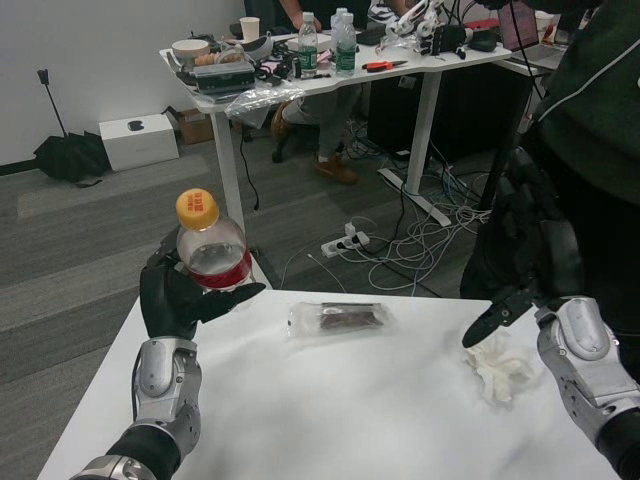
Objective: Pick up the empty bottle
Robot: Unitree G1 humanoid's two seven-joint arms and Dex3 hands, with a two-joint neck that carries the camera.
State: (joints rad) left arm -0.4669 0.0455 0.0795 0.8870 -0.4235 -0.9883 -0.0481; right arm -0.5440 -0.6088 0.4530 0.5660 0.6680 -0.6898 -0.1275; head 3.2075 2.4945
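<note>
The left hand [180,292] is closed around the bottle [211,250], holding it clear of the white table [330,410] above the table's far left corner, tilted a little with its orange cap [197,209] leaning away to the left. The fingers wrap the lower body at and below the red label band, the thumb reaching across the front. The bottle looks clear and empty, so I judge it very light, thin-walled and easy to dent; its smooth plastic could slip or twist in a loose hold, and a firm but not crushing grasp around the middle, near the label, seems the safest place, as the tapered neck offers less to bear on. With the bottle already off the table, the pick-up appears essentially done. To the right of the bottle, lower down and on the table, lies a clear wrapper [337,318] with something dark inside. Farther right of the bottle, a crumpled white tissue [502,368] sits near the table's right edge. The right hand [520,275] hovers just above that tissue, empty, fingers loosely spread, one pointing inward. A person in dark clothing [600,150] stands behind it.
</note>
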